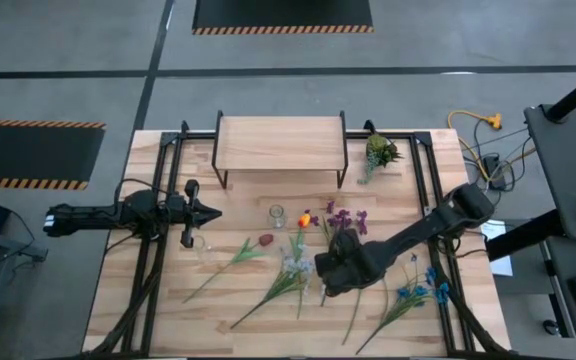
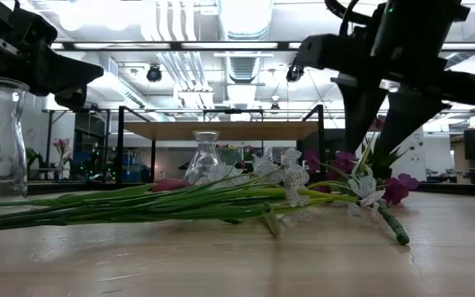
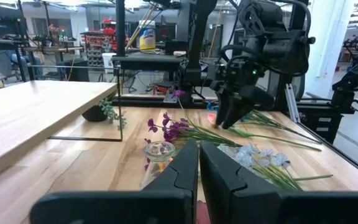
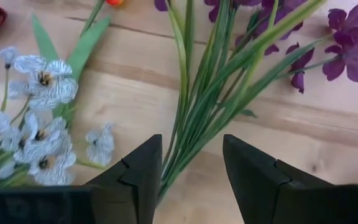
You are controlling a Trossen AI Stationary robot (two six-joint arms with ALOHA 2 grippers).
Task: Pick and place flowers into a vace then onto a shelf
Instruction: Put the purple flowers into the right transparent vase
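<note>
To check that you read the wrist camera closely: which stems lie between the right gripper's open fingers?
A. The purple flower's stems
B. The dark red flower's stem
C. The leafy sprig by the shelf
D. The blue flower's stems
A: the right gripper straddles green stems leading up to the purple flowers.

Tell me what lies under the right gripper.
Under the right gripper, open jaws straddle the green stems of the purple flower lying on the table. The stems' lower ends stick out past the fingers.

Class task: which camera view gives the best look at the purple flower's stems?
The right wrist view: the purple flower's green stems fill it, running between the right gripper's open fingers. High view shows it small; low and left wrist views partly hide it.
</note>
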